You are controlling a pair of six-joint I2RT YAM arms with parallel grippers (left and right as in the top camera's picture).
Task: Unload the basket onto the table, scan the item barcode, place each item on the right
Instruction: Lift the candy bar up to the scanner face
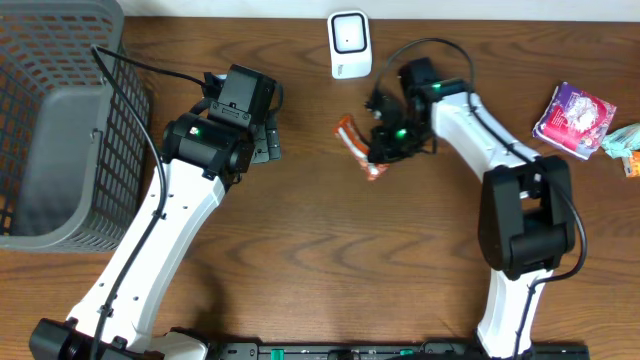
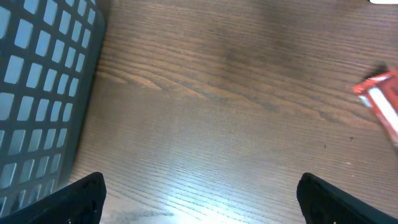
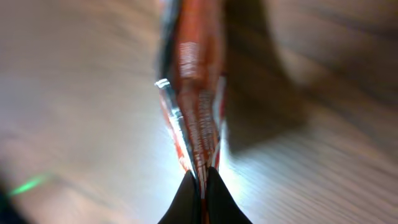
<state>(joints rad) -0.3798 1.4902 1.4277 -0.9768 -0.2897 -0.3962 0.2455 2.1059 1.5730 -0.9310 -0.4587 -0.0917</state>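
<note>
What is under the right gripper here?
An orange-red packet, pinched edge-on by the shut right gripper. In the overhead view the gripper covers part of the packet, and no barcode shows in any view.

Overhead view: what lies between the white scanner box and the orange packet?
Overhead, only bare wooden table separates the white scanner box from the orange packet.

overhead: bright, even | table: soft glare | right wrist: blurred (close-up, out of focus)
</note>
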